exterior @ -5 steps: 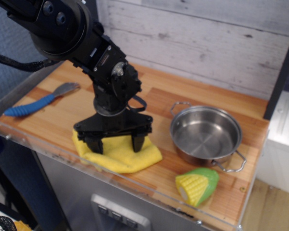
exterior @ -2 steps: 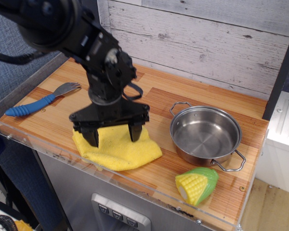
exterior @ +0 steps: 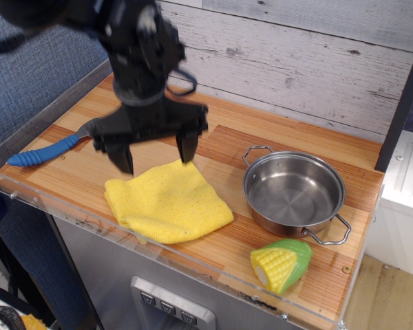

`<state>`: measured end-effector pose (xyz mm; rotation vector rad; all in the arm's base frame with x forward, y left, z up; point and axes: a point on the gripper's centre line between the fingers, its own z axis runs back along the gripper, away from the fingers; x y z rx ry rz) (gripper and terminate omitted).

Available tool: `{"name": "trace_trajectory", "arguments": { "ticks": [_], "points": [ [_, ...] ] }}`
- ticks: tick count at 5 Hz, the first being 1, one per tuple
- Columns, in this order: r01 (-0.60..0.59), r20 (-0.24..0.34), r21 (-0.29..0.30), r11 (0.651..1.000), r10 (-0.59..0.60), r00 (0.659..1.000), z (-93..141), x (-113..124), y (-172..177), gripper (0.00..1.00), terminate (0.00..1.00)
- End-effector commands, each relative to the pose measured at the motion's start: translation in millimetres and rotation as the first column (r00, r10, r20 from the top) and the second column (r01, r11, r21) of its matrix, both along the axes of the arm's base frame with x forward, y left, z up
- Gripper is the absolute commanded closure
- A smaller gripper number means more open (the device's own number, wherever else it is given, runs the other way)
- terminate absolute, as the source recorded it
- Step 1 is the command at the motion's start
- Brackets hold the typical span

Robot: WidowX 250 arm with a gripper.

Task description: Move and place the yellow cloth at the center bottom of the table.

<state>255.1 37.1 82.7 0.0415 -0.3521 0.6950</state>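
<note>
The yellow cloth point(exterior: 166, 202) lies flat on the wood-plank table point(exterior: 224, 144), near the front edge and left of the steel pot. My gripper point(exterior: 156, 154) hangs above the cloth's far edge, clear of it. Its two black fingers point(exterior: 188, 146) are spread wide and hold nothing. The arm comes in from the upper left.
A steel pot point(exterior: 294, 193) stands to the right of the cloth. A toy corn point(exterior: 281, 265) lies at the front right. A blue-handled spork point(exterior: 49, 149) lies at the left. A clear acrylic rim point(exterior: 89, 223) runs along the front edge. A white plank wall stands behind.
My gripper has risen off the cloth and moved back, staying open. The cloth stays flat where it lay, now fully in view.
</note>
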Motion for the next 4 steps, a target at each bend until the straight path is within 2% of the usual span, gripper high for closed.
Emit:
{"name": "trace_trajectory", "arguments": {
  "ticks": [1,3,4],
  "points": [
    [-0.039,0.122,-0.03,0.999,0.042,0.992,46.7,-9.9,3.0,0.0,0.0],
    [-0.039,0.122,-0.03,0.999,0.042,0.992,46.7,-9.9,3.0,0.0,0.0],
    [-0.039,0.122,-0.03,0.999,0.042,0.992,46.7,-9.9,3.0,0.0,1.0]
  ]
}}
